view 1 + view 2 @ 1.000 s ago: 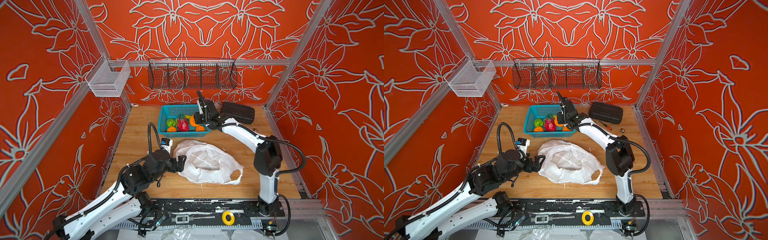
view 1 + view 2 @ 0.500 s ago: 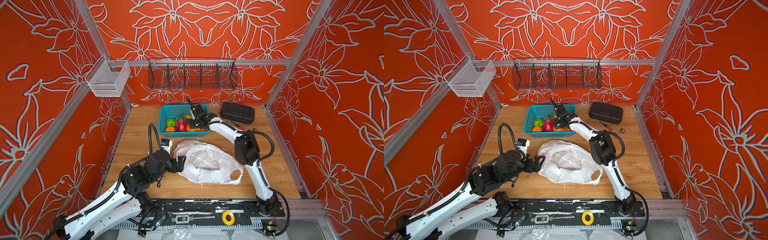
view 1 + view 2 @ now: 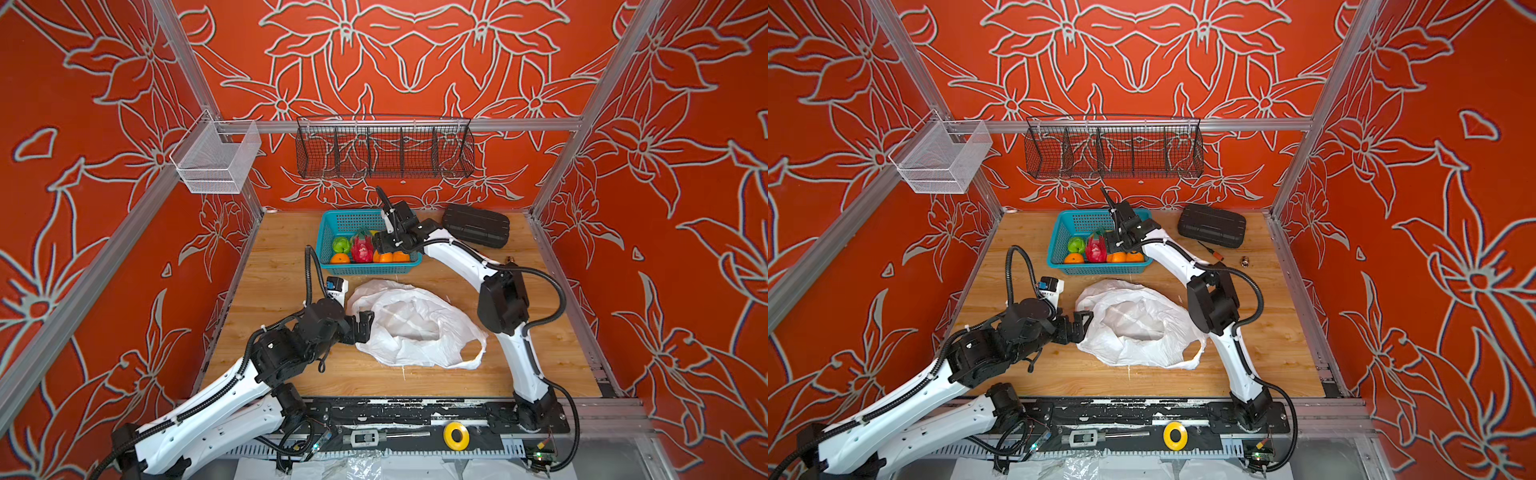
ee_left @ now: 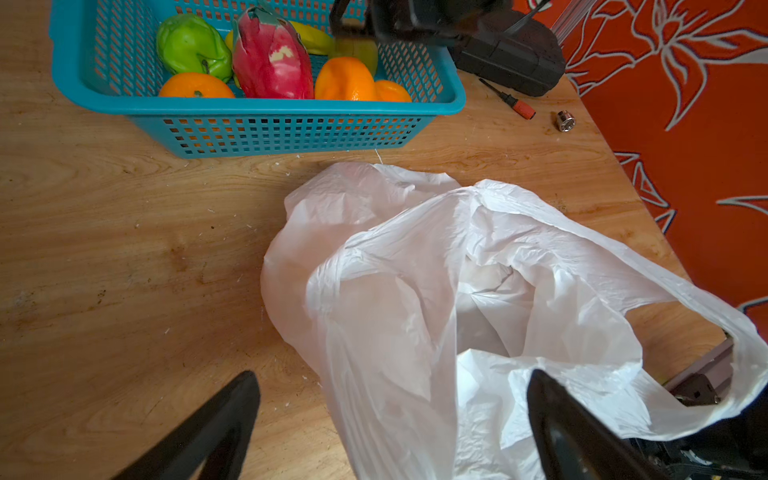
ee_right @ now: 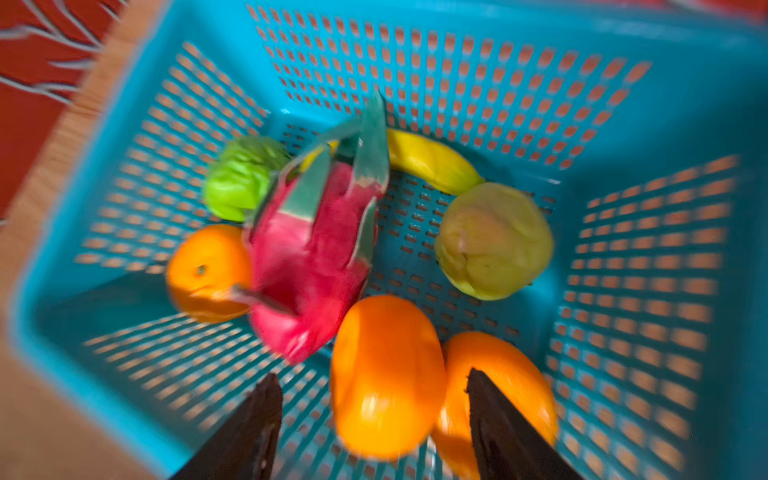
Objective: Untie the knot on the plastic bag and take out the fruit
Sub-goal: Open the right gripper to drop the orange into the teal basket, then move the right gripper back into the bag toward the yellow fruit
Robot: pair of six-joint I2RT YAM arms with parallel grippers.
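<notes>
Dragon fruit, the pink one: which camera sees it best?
The left wrist view: the dragon fruit is sharp and close there. The right wrist view shows it bigger but blurred. In both top views it is tiny.

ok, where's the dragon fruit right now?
In both top views the red-pink dragon fruit with green tips lies inside the teal plastic basket at the far middle of the table, between a bumpy green fruit and a round orange.

The left arm (image 3: 216,399) and right arm (image 3: 457,253) wear glossy white shells with black joint housings. Ribbed black hoses (image 3: 312,270) loop beside them. Left claw (image 4: 392,374) and right claw (image 5: 372,374) carry 2 black tapered fingers (image 4: 243,395) each.
</notes>
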